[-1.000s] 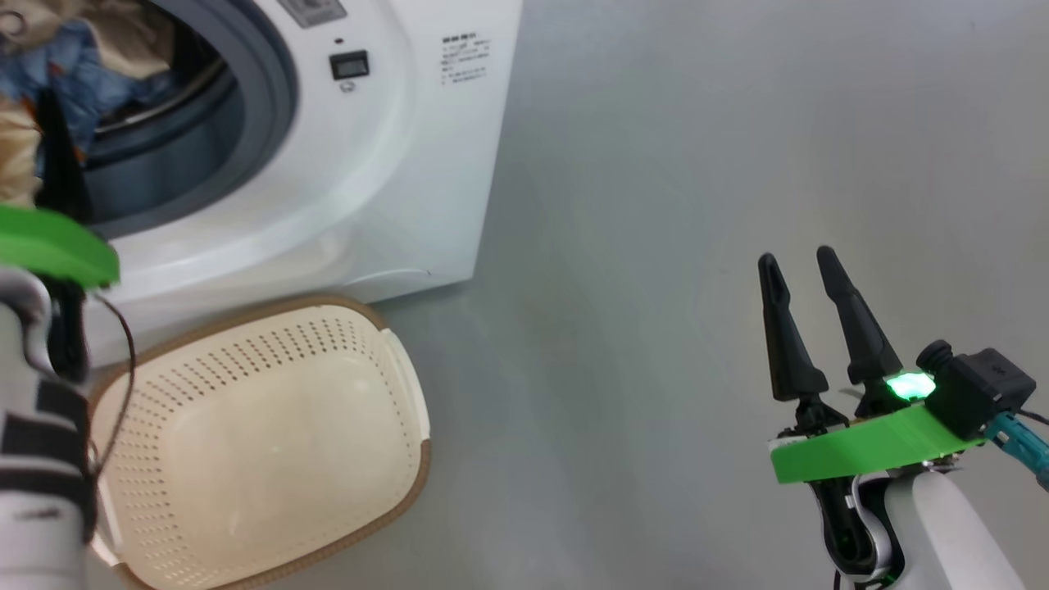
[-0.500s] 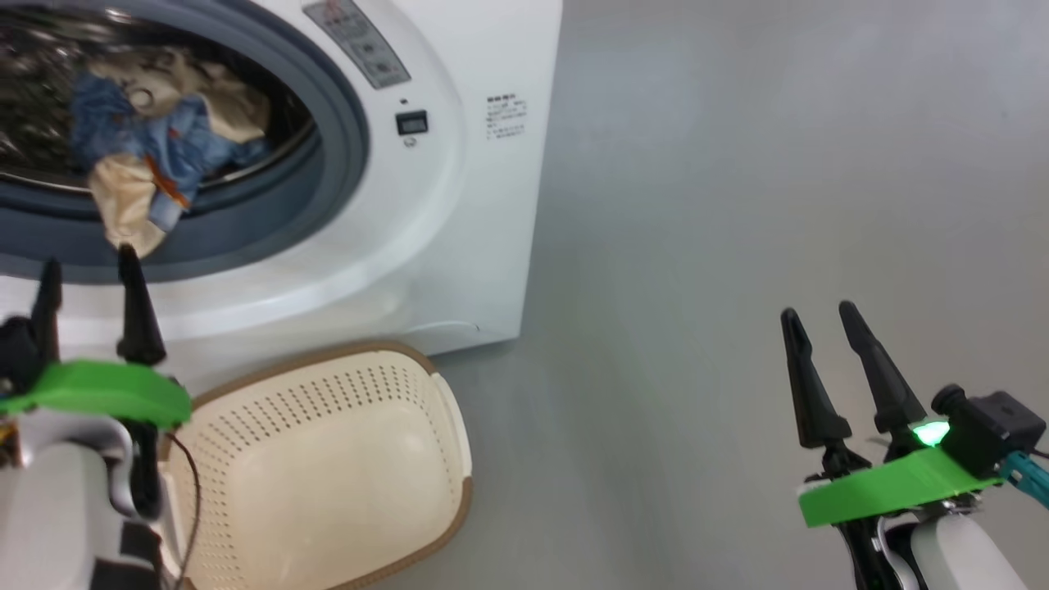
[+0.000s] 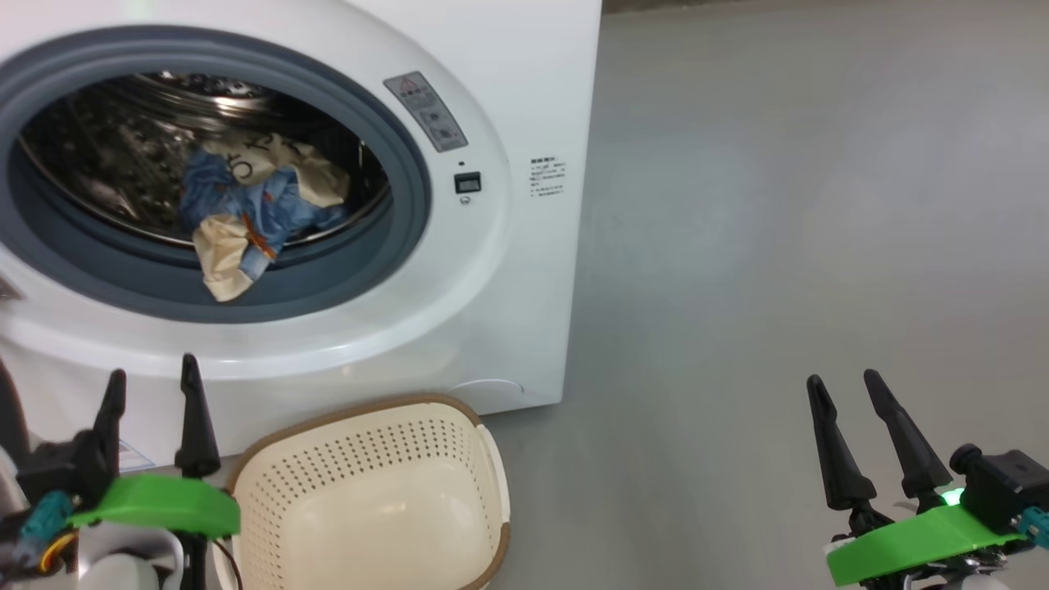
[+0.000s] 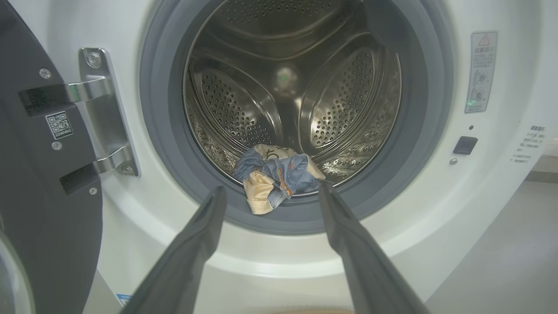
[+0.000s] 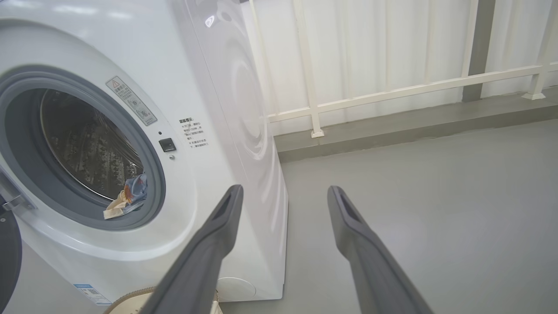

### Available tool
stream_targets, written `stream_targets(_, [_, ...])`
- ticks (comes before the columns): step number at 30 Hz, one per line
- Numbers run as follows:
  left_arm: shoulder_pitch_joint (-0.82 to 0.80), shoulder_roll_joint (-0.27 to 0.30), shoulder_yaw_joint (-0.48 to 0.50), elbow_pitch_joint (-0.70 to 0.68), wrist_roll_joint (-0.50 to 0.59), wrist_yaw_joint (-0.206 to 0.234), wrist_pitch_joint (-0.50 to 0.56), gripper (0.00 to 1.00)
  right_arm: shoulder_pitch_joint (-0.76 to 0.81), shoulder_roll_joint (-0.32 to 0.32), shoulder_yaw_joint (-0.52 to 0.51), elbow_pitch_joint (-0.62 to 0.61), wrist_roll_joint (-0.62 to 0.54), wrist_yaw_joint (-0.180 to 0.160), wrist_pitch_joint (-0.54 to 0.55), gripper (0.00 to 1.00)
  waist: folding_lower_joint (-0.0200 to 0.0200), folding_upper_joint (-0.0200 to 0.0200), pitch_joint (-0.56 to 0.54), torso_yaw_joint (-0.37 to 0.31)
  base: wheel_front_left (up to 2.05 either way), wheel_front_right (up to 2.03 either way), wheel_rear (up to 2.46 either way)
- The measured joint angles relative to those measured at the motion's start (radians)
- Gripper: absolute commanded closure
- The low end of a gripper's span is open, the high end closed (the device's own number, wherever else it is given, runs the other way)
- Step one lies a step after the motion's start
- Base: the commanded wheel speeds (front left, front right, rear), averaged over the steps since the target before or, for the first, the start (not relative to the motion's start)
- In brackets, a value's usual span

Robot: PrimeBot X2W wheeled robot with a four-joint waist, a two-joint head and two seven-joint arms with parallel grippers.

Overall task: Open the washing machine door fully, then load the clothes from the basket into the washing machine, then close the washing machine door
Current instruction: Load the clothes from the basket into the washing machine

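Observation:
The white washing machine (image 3: pixel 508 246) stands with its round opening uncovered. The washing machine door (image 4: pixel 43 196) is swung out to the left on its steel hinge, dark inner side showing. The clothes (image 3: pixel 246 213), blue and cream, lie at the drum's front lip (image 4: pixel 274 176), one cream end drooping onto the grey gasket. In front of the machine sits the cream basket (image 3: pixel 369 403), nothing inside it. My left gripper (image 3: pixel 152 366) is open and holds nothing, below the opening and left of the basket. My right gripper (image 3: pixel 842 377) is open over bare floor, far to the right.
Grey floor (image 3: pixel 778 246) spreads to the right of the machine. A white railing (image 5: pixel 392 91) and pale wall run behind it. The open door (image 5: pixel 8 257) stands out at the machine's left side, close to my left arm.
The head camera has tilted up, showing the whole drum opening. My left gripper has drawn back from the opening, open and with nothing in it; the clothes stay in the drum. The right gripper has shifted a little.

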Motion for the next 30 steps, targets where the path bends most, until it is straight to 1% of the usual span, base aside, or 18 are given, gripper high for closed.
stream_targets(11, [0.161, -0.002, -0.002, -0.113, 0.004, -0.002, 0.0, 0.0, 0.044, -0.011, -0.005, -0.002, 0.0, 0.0, 0.0, 0.0, 0.0, 0.0, -0.061, 0.034, 0.0, 0.0, 0.0])
stream_targets(15, [0.228, -0.005, 0.004, -0.166, 0.003, -0.006, 0.0, 0.0, 0.044, -0.019, -0.008, -0.003, 0.0, 0.0, 0.0, 0.0, 0.0002, 0.0, -0.067, 0.032, 0.0, 0.0, 0.0])
stream_targets(21, [0.304, -0.028, 0.017, -0.228, 0.003, -0.006, 0.0, 0.0, 0.046, -0.019, -0.011, -0.005, 0.0, 0.0, 0.0, 0.0, 0.0002, 0.0, -0.074, 0.027, 0.0, 0.0, 0.0])
stream_targets(30, [0.345, -0.046, 0.033, -0.272, 0.003, -0.006, 0.0, 0.0, 0.046, -0.019, -0.012, -0.005, 0.0, 0.0, 0.0, 0.0, 0.0001, 0.0, -0.081, 0.02, 0.0, 0.0, 0.0])
